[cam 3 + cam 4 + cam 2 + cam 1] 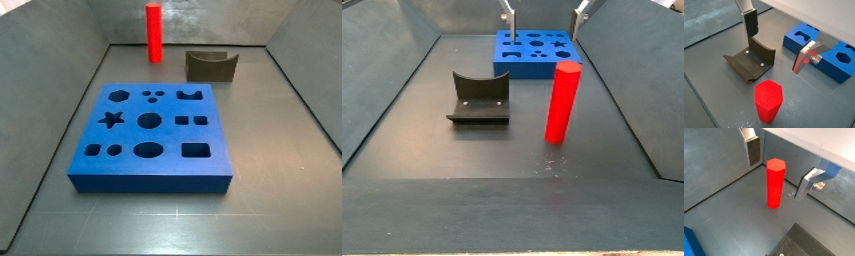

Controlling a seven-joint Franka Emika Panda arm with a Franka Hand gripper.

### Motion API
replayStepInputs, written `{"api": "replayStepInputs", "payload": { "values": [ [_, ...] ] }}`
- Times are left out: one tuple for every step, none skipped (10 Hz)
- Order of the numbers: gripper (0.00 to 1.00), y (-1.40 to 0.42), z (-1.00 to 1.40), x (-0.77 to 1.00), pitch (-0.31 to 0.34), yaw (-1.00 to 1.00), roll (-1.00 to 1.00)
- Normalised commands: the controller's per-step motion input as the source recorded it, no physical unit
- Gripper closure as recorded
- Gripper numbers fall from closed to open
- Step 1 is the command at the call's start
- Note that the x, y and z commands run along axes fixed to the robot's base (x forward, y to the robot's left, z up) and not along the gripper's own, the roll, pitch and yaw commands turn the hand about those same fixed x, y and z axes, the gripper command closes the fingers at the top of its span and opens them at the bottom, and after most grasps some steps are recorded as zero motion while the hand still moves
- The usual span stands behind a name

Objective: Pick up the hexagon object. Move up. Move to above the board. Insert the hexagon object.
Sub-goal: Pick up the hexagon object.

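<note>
You've got the hexagon object [563, 102] upright on the bench [422, 150], apart from the board [154, 135] and the fixture [478, 99]. Your gripper [777, 172] hangs above it with fingers [753, 151] spread and empty, apparently not touching it.

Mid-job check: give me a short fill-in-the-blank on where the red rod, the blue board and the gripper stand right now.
1. The tall bright red hexagonal rod stands ____ on the grey floor.
2. The gripper hangs above the rod with its jaws ____.
3. The holes of the thick blue rectangular board are all ____.
4. The squat dark olive notched block sits ____ the board.

Missing words: upright; open; empty; off
</note>
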Motion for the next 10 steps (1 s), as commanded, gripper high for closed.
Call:
{"api": "replayStepInputs", "payload": {
  "values": [
    [0.0,0.66,-0.09,0.0,0.063,0.0,-0.08],
    [0.0,0.8,0.0,0.0,0.079,0.0,-0.16],
    [0.0,0.89,0.0,0.04,0.107,0.0,-0.17],
    [0.0,0.08,0.0,0.0,0.011,0.0,0.0],
    [0.0,-0.03,-0.02,0.0,0.0,0.0,0.0],
    [0.0,0.0,-0.77,0.0,-0.097,0.0,0.13],
    [0.0,0.0,-1.0,0.0,-0.089,0.0,0.11],
    [0.0,0.04,-0.99,0.0,-0.111,0.0,0.07],
    [0.0,0.13,-0.74,0.0,-0.124,0.0,0.0],
    [0.0,0.0,0.0,0.0,0.0,-0.02,0.0]
  ]
}}
